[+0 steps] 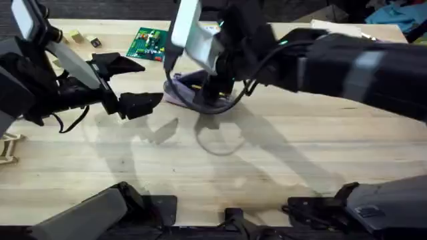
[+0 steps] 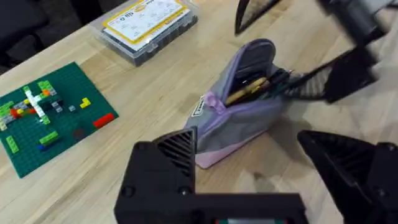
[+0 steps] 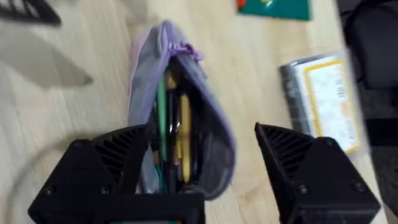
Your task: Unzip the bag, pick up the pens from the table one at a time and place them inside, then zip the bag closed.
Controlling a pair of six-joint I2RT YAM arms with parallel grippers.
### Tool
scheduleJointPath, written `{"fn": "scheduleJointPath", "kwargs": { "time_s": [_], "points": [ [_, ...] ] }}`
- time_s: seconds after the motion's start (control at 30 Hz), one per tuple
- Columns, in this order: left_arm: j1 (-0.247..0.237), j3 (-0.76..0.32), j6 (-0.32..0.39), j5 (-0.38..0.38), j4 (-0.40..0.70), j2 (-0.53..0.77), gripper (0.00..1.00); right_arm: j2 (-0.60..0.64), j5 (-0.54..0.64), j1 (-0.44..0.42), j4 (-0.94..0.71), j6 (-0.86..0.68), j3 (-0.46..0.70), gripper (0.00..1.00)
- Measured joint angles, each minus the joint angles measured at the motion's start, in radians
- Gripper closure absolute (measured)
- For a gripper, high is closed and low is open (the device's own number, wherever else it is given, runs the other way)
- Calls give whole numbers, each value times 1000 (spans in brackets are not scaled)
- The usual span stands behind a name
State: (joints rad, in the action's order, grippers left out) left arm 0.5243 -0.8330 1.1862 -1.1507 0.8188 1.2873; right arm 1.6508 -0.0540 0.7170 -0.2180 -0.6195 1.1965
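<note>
Bag (image 2: 239, 115) sits unzipped at 12 o'clock on the tabletop (image 1: 267, 160), mouth gaping, pens (image 3: 171, 134) already inside. Your right claw (image 3: 199, 168) hovers over the mouth, spread and empty; left claw (image 1: 130, 83) waits at 9 o'clock, also spread. Risk: pull the zipper without bracing and the soft pouch slides or tips, spilling pens.

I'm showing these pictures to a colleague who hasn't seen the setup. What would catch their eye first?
Most striking is the soft lavender-purple pencil pouch near the table's middle, its zipper open, with green and yellow pens showing inside. The right gripper hangs open right over its mouth, while the left gripper sits open just beside it. Behind lie a green brick baseplate and a clear plastic parts box on the light wooden table.
</note>
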Motion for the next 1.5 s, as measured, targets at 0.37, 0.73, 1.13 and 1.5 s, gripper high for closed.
{"fn": "scheduleJointPath", "kwargs": {
  "time_s": [0.37, 0.73, 1.13, 1.5],
  "points": [
    [0, 0, 0, 47, -16, 0, 7, -154, -4, 0, 8, 217, 1, 3],
    [1, 0, -1, 84, -116, 0, 9, -155, -8, 0, 60, 574, 1, 3],
    [35, 0, -2, 100, -262, 97, 10, -155, -15, 0, 57, 635, 1, 5],
    [35, 0, -5, 36, -379, 246, 9, -155, -15, -4, 52, 741, 9, 5]
  ]
}}
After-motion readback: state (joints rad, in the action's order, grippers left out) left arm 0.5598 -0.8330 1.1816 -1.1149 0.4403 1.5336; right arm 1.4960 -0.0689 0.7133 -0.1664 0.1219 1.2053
